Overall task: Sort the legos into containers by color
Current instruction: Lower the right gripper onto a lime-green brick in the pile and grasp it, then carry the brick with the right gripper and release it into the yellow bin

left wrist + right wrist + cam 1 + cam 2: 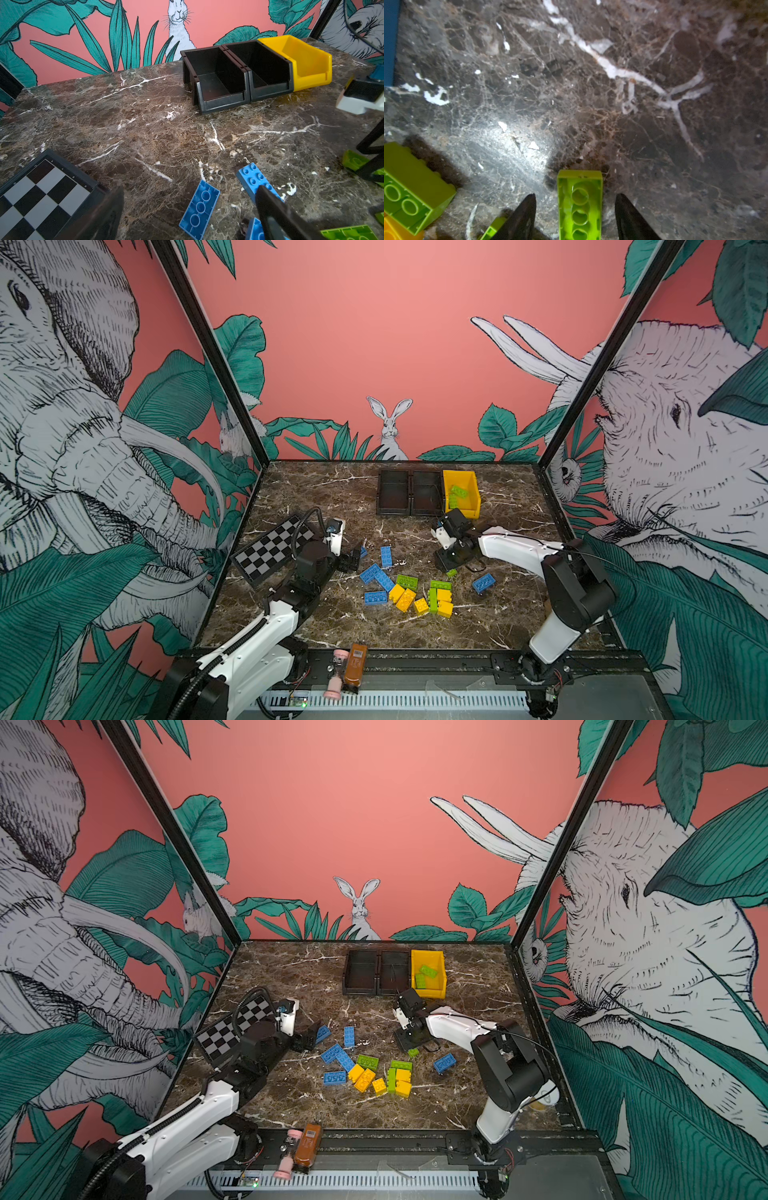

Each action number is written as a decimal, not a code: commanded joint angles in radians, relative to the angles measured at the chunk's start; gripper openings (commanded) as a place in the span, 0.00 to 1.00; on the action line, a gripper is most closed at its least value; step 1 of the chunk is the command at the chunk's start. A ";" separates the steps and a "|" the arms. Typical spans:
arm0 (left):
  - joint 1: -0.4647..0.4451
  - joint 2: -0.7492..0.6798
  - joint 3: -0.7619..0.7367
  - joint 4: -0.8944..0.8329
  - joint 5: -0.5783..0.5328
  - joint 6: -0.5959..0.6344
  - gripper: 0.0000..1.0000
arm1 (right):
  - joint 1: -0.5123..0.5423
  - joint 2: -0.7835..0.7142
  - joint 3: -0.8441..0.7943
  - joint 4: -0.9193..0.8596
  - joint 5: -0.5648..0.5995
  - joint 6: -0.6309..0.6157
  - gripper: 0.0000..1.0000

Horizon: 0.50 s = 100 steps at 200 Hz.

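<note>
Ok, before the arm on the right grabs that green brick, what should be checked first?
1. Green brick inside the right end effector: ok, it sits in the gap.
2. Fingers gripping it: not ok, space shows on both sides.
3. Green piece clear of the fingers: cannot tell, it lies right beside one.
4. Yellow bin taking green: ok, two green bricks inside.
5. Left end effector out of the way: ok, open beside the blue bricks.

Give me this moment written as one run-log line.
left claw: open near blue bricks | right claw: open around lime brick | yellow bin: two lime bricks | black bins: no bricks
</note>
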 commanded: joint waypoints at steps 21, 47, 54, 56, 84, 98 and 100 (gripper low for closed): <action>0.003 -0.014 0.010 0.015 0.010 0.002 0.99 | 0.006 0.023 -0.008 0.017 0.014 0.008 0.54; 0.003 -0.019 0.009 0.013 0.007 0.003 0.99 | 0.007 0.022 -0.009 0.019 0.028 0.009 0.48; 0.004 -0.019 0.009 0.013 0.008 0.003 0.99 | 0.007 0.023 -0.006 0.017 0.035 0.009 0.47; 0.004 -0.019 0.008 0.013 0.007 0.004 0.99 | 0.007 0.024 -0.006 0.016 0.039 0.009 0.47; 0.003 -0.023 0.011 0.005 0.006 0.004 0.99 | 0.007 0.019 -0.021 0.029 0.063 0.000 0.42; 0.004 -0.031 0.008 0.006 0.002 0.005 0.99 | 0.007 0.015 -0.028 0.032 0.075 -0.002 0.41; 0.004 -0.032 0.008 0.006 0.001 0.006 0.99 | 0.007 0.016 -0.027 0.031 0.076 -0.001 0.41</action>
